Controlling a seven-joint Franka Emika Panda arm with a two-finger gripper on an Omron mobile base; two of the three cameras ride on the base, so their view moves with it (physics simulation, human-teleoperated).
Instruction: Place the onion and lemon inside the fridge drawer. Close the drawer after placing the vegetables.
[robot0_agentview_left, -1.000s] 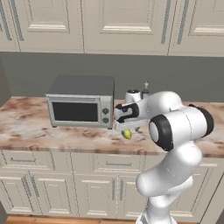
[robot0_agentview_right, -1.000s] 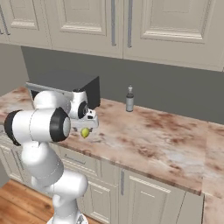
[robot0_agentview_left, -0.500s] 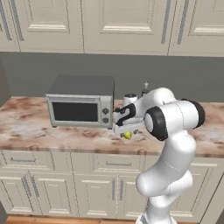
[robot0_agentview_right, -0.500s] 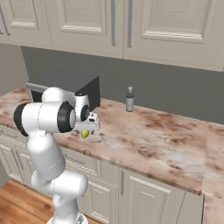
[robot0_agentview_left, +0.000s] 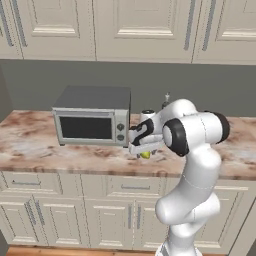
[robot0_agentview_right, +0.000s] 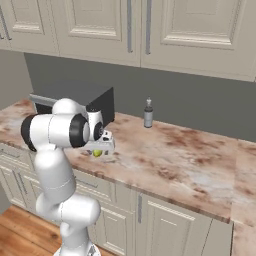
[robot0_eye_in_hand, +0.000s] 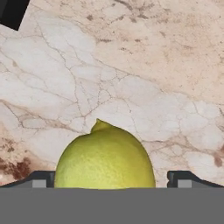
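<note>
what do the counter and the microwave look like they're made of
The counter looks like polished marble or a similar stone: cream and pink-brown mottling with thin dark veins. The microwave looks like brushed grey metal with a dark glass door, though the render leaves painted plastic possible.

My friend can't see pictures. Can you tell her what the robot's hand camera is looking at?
A yellow-green lemon sits on a pinkish marble counter, right between the two dark fingertips of the robot's open gripper. A dark corner of something pokes in at the top left.
</note>
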